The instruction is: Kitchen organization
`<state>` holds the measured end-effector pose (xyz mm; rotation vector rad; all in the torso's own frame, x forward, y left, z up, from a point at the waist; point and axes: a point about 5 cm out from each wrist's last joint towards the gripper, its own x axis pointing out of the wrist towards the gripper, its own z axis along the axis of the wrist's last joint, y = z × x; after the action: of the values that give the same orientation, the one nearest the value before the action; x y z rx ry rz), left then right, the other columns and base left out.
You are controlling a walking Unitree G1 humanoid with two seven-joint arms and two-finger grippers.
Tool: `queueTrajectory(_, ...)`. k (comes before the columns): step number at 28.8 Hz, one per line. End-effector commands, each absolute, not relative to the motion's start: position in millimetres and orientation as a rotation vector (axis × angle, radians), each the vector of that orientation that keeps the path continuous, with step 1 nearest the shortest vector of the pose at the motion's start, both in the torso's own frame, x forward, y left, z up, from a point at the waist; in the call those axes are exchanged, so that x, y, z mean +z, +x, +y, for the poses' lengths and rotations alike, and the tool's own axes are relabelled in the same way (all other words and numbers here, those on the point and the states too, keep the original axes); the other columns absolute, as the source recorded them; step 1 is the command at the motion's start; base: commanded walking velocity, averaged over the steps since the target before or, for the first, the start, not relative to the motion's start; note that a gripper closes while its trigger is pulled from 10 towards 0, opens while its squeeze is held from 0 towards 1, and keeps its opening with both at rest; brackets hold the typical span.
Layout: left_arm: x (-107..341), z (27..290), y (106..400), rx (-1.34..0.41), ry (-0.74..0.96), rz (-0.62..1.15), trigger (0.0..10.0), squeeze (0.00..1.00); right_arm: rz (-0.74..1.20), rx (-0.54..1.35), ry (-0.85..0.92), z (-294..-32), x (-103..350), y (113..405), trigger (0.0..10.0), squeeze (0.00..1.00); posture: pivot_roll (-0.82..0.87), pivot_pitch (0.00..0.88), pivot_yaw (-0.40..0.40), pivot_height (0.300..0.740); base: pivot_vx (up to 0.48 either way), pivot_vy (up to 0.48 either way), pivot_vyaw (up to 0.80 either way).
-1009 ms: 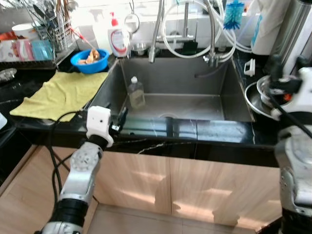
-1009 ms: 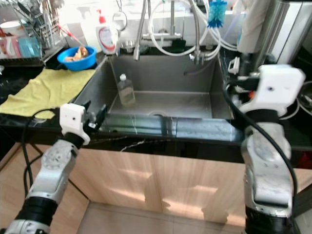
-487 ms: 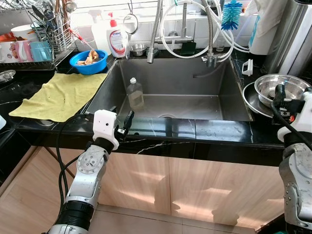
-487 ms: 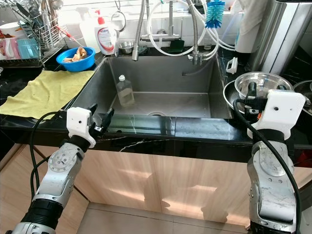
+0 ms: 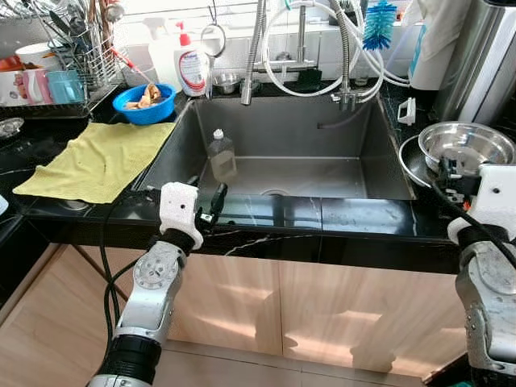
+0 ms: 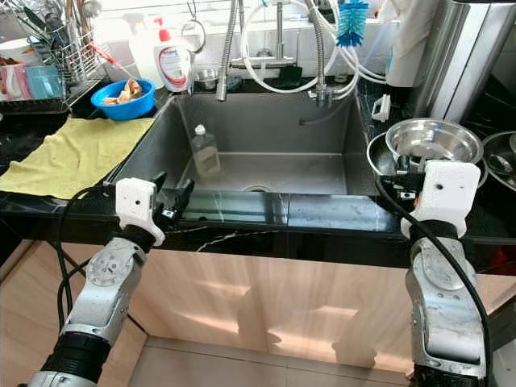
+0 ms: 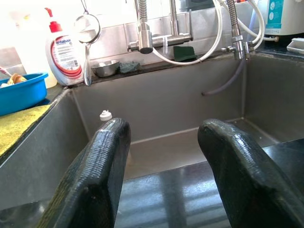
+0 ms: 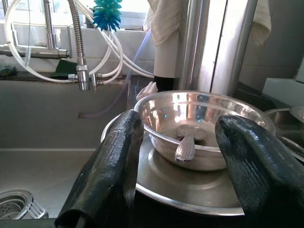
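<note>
Both of your grippers have shifted since a second ago: the left gripper [image 5: 206, 203], fingers spread, now sits over the glossy black bench [image 5: 347, 216] at the steel sink [image 5: 355, 145]; the right gripper [image 8: 178, 156], fingers spread, faces the shiny round steel bowl [image 8: 204, 118]. A clear bottle [image 5: 222, 155] stands in the sink.

Head eyes look down on the sink [image 5: 282, 145]; wrist cameras sit low, close, sharing its basin
</note>
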<state>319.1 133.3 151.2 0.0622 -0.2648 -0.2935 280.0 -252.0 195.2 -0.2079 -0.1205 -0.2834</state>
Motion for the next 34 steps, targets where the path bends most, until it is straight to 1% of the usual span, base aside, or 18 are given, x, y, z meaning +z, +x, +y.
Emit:
queueTrajectory(1,152.9,134.8,319.0,-0.287,0.066,-0.261,10.0,0.0,-0.101,-0.272,-0.214,-249.9,193.7,282.9,10.0,0.0,-0.15,0.0,0.1,0.74,0.0,0.0,0.0)
queueTrajectory(7,152.9,133.5,318.4,-0.289,0.061,-0.259,10.0,0.0,-0.098,-0.271,-0.212,-250.2,193.1,284.0,10.0,0.0,-0.15,0.0,0.099,0.74,0.0,0.0,0.0)
queueTrajectory(8,152.8,133.4,318.5,-0.289,0.061,-0.258,10.0,0.0,-0.098,-0.271,-0.212,-250.3,193.1,284.5,7.6,0.0,-0.15,0.0,0.099,0.74,0.0,0.0,0.0)
queueTrajectory(9,152.8,133.2,318.5,-0.29,0.06,-0.258,10.0,0.0,-0.096,-0.271,-0.212,-250.4,193.0,284.8,4.7,0.0,-0.15,0.0,0.1,0.74,0.0,0.0,0.0)
queueTrajectory(10,152.7,133.1,318.6,-0.29,0.06,-0.258,10.0,0.0,-0.094,-0.271,-0.212,-250.4,192.9,285.1,4.7,0.0,-0.15,0.0,0.1,0.74,0.0,0.0,0.0)
queueTrajectory(11,152.8,132.9,318.7,-0.291,0.06,-0.257,10.0,0.0,-0.093,-0.273,-0.213,-250.6,192.9,285.4,3.0,0.0,-0.15,0.0,0.102,0.74,0.0,0.0,0.0)
queueTrajectory(12,152.9,132.6,318.8,-0.291,0.06,-0.257,10.0,0.0,-0.093,-0.274,-0.211,-250.8,193.0,285.6,2.0,0.0,-0.15,0.0,0.102,0.74,0.0,0.0,0.0)
queueTrajectory(15,153.8,131.9,319.1,-0.291,0.059,-0.26,10.0,0.0,-0.092,-0.28,-0.21,-251.3,193.1,285.9,0.2,0.0,-0.14,0.0,0.1,0.74,0.0,0.0,0.0)
queueTrajectory(18,153.6,132.3,319.0,-0.288,0.059,-0.257,10.0,0.0,-0.091,-0.281,-0.209,-251.3,193.3,286.3,0.3,0.0,-0.14,0.0,0.1,0.74,0.0,0.0,0.0)
queueTrajectory(21,153.5,132.7,319.1,-0.288,0.06,-0.257,10.0,0.0,-0.097,-0.281,-0.207,-251.1,195.1,287.2,0.6,0.0,-0.15,0.0,0.101,0.74,0.0,0.0,0.0)
queueTrajectory(34,154.5,131.8,320.2,-0.286,0.056,-0.26,10.0,0.0,-0.106,-0.285,-0.207,-251.4,197.6,287.9,0.8,0.0,-0.15,0.0,0.101,0.74,0.0,0.0,0.0)
